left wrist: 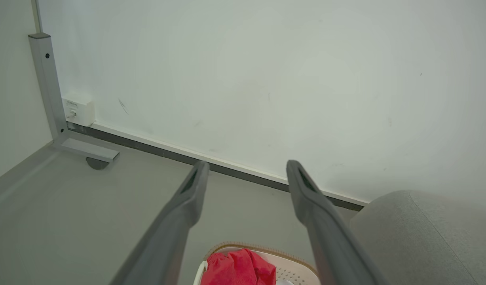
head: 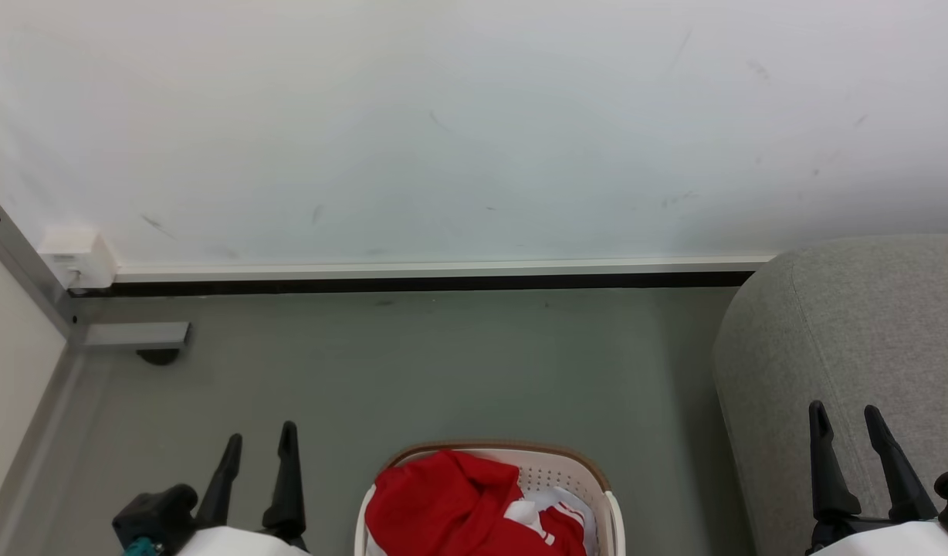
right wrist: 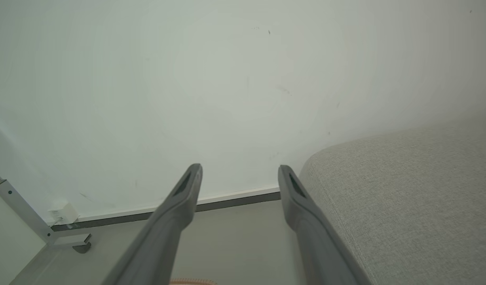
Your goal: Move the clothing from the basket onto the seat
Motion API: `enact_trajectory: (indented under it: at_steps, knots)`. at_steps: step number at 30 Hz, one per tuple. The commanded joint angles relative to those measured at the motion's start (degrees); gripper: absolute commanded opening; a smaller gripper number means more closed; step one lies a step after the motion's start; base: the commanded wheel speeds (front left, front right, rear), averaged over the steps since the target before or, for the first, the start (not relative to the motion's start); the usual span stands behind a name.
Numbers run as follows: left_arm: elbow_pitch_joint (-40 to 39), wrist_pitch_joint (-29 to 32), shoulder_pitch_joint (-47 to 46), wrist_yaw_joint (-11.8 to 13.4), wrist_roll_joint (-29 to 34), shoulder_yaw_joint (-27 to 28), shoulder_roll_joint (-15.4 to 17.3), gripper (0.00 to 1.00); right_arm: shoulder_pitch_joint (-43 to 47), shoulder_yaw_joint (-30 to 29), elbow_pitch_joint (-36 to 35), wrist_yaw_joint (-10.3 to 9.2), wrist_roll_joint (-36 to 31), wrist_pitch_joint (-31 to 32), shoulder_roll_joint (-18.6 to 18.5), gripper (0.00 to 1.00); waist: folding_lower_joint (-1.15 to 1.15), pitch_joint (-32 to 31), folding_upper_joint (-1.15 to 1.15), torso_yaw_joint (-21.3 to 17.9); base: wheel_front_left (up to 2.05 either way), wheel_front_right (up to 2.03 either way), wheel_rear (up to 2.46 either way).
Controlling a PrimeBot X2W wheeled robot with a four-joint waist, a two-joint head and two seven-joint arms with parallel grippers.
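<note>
Left claw (head: pixel 259 452) and right claw (head: pixel 845 432) both hang parted and empty; nothing is gripped. The basket (head: pixel 586 462) sits between them, holding the red clothing (head: pixel 443 502). The seat (head: pixel 844 324) lies under the right claw, probably to keep the carry short. The head view shows a white piece (head: pixel 555 498) among the red, and the right wrist view shows the seat's weave just right of its fingers.
</note>
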Motion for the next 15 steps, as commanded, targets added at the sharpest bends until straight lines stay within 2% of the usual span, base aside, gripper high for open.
enact_trajectory:
  at_steps: [1,15]
  knots:
    - [-0.75,-0.64,0.23,0.15,1.84,-0.09,0.63,1.00,-0.73,-0.24,-0.12,-0.08,-1.30,-0.49,-0.61,1.00,-0.01,0.04,0.00,0.04,0.00,0.00,0.00]
    - [-2.12,-2.47,1.21,1.08,9.27,-0.79,1.16,1.00,-0.55,-0.96,0.89,-0.09,-6.27,-2.31,-0.47,1.00,-0.01,-0.02,0.00,0.50,0.00,0.00,0.00]
